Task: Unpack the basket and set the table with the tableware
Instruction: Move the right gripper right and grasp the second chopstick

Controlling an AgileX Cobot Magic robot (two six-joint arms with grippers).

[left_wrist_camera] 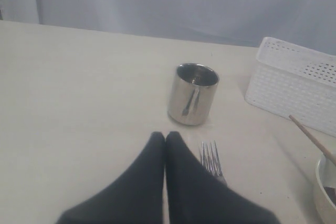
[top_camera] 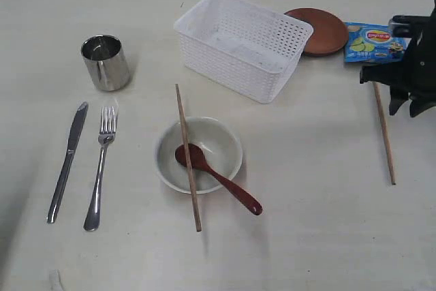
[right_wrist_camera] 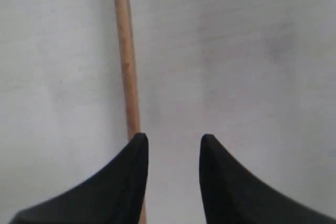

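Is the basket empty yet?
Empty, as far as can be seen: the exterior view shows only bare white floor inside the basket.

**Steel shines, wood stays dull**

Just ahead of the matt black left gripper [left_wrist_camera: 165, 135], the round polished steel cup [left_wrist_camera: 192, 94] mirrors like chrome, and the shiny steel fork [left_wrist_camera: 211, 158] beside that gripper gleams too. Next to the matt black right gripper [right_wrist_camera: 170, 139], the thin pale wooden chopstick [right_wrist_camera: 127, 66] looks bare and dull. The white perforated plastic basket [top_camera: 242, 44] has a soft sheen, the dark red spoon [top_camera: 228, 185] is glossy, and the pale grey-white round bowl [top_camera: 225, 138] is smooth.
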